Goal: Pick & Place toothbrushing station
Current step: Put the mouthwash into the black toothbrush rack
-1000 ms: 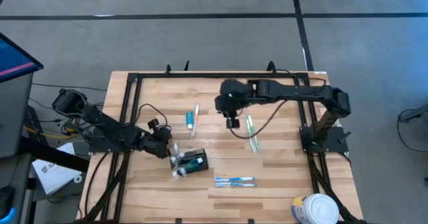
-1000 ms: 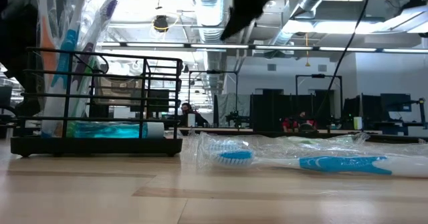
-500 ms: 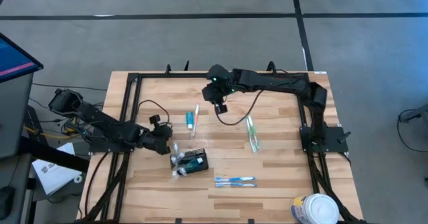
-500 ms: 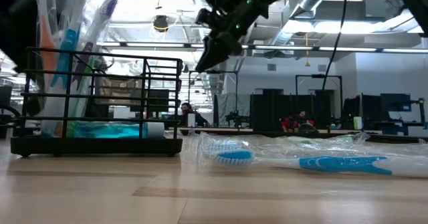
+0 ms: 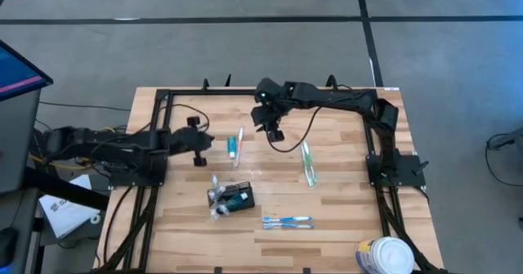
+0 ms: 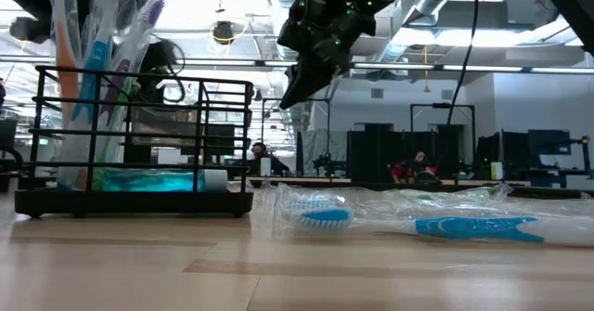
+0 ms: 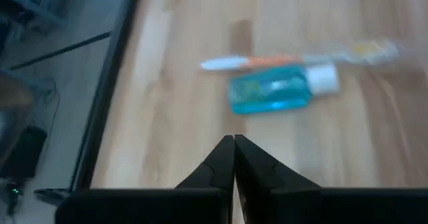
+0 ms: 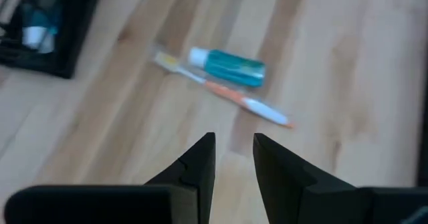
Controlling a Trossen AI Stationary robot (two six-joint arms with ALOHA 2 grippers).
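The toothbrushing station point(image 5: 235, 198) is a small black holder that stands on its base near the middle of the table. In the low view point(image 6: 135, 135) several wrapped toothbrushes stand in it and a teal bottle lies inside. My left gripper point(image 5: 198, 148) is shut and empty, on the station's far left side and clear of it. My right gripper point(image 5: 274, 132) is open and empty above the table. It hovers right of a teal bottle point(image 8: 227, 67) and an orange toothbrush point(image 8: 231, 95), which lie side by side on the wood.
A wrapped toothbrush point(image 5: 308, 163) lies right of centre. Two blue toothbrushes point(image 5: 287, 222) lie near the front edge. A white round tub point(image 5: 384, 256) stands at the front right corner. A black frame point(image 5: 163, 102) borders the table.
My left gripper has drawn back from beside the station toward the table's far left, and the station has stayed in place. My right gripper has gone toward the far left, toward the teal bottle and the orange toothbrush, and has come lower in the low view.
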